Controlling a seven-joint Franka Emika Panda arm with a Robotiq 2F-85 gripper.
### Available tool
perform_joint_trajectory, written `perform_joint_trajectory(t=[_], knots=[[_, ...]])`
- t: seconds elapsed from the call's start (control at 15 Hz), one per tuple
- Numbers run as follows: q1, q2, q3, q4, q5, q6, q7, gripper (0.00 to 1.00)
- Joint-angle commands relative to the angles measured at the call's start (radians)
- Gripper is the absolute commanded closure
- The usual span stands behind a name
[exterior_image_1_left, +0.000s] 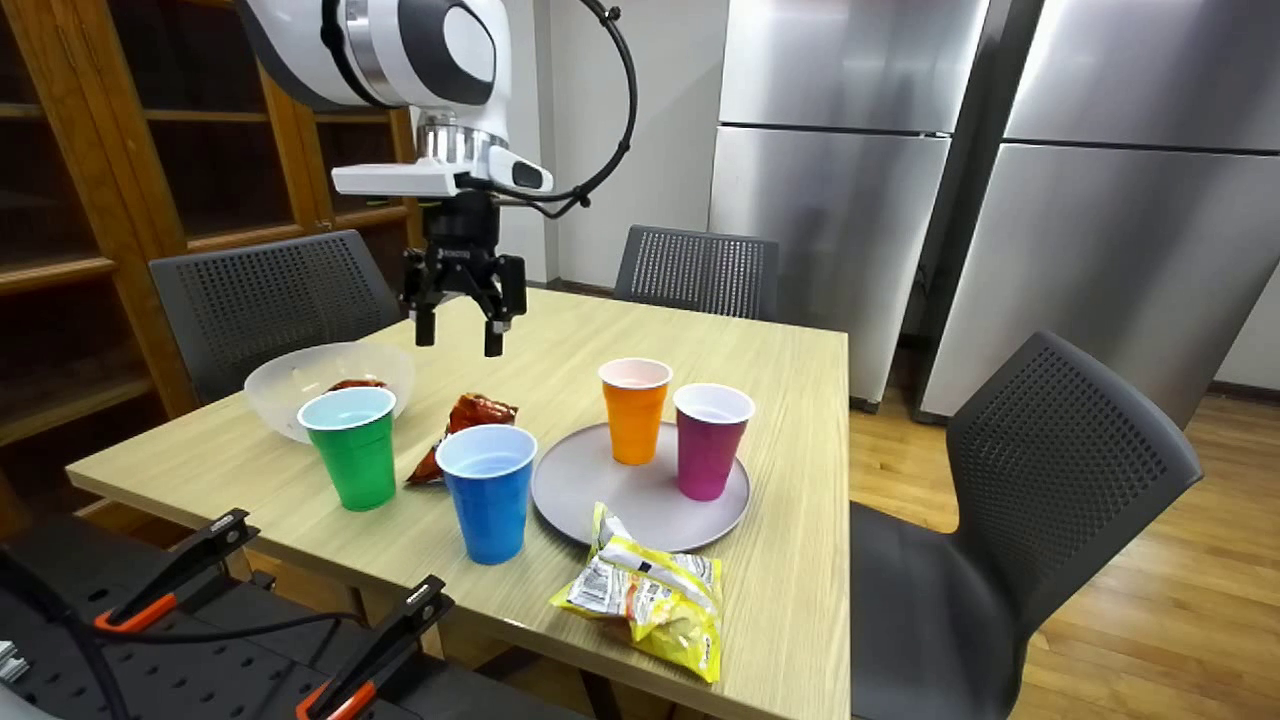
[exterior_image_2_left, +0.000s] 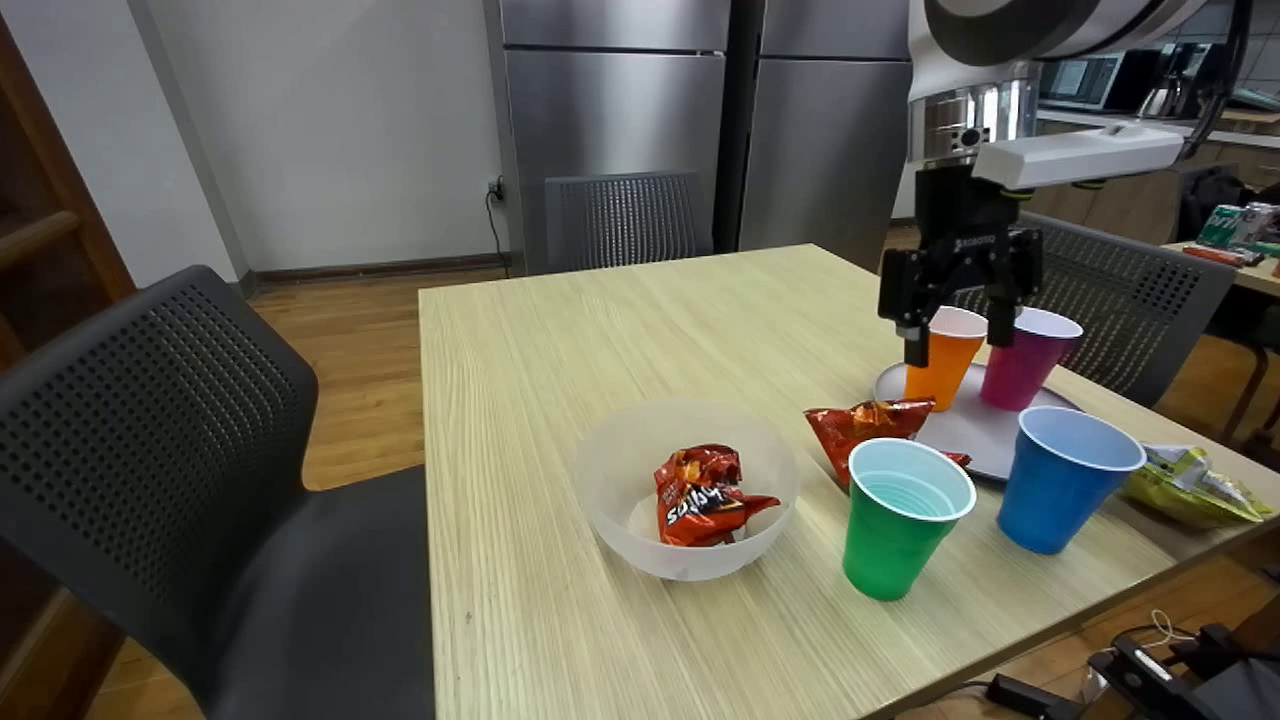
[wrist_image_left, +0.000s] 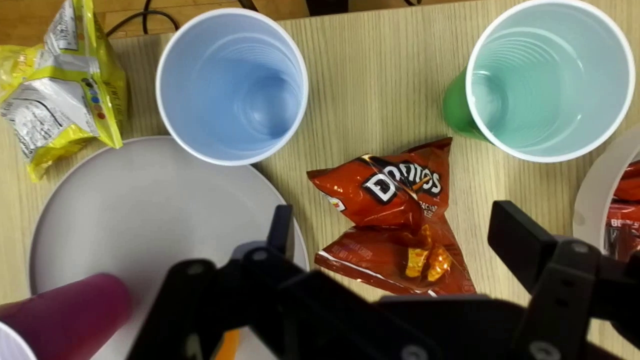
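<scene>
Gripper (exterior_image_1_left: 459, 338): showing nearest the camera in the wrist view and hanging well above the table (exterior_image_1_left: 790, 560); its 2 fingers are standing wide apart and are holding nothing.
Red Doritos bag (wrist_image_left: 400, 215): lying on the table below the gripper; in the wrist view it is showing within the gap between the fingers, and its middle is narrowing to a fold (wrist_image_left: 400, 228).
Bag middle: this fold is looking like the best place for a hold; centring on it, lowering vertically and closing gently are probably sparing the soft bag.
Grey plate (wrist_image_left: 165, 210): lying just beside the bag; in the wrist view 1 finger (wrist_image_left: 281, 227) is overlapping its rim, so clearance on that side is needing a check.
Blue cup (exterior_image_1_left: 490, 495): standing upright near the bag, just beside the plate.
Green cup (exterior_image_1_left: 355, 455): standing upright near the bag, on the side away from the plate; sideways drift is risking a knock against either cup.
Frosted bowl (exterior_image_2_left: 612, 470): standing near the green cup and containing 1 more bag (exterior_image_2_left: 700, 500), also red.
Orange cup (exterior_image_1_left: 636, 415) and purple cup (exterior_image_1_left: 710, 445): standing upright on the plate.
Yellow bag (exterior_image_1_left: 655, 600): lying just beside the plate; whether it is touching is not showing clearly.
Chairs (exterior_image_1_left: 1075, 440): 3 are standing around the table.
Refrigerators (exterior_image_1_left: 830, 230): 2 are standing beyond it.
</scene>
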Motion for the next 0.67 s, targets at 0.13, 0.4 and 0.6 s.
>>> perform_joint_trajectory(t=[0.13, 0.4, 0.6], knots=[[0.035, 0.105, 0.011, 0.045, -0.021, 0.069, 0.108, 0.00], [0.054, 0.166, -0.003, 0.078, -0.032, 0.083, 0.159, 0.00], [0.062, 0.205, -0.007, 0.102, -0.031, 0.083, 0.182, 0.00]])
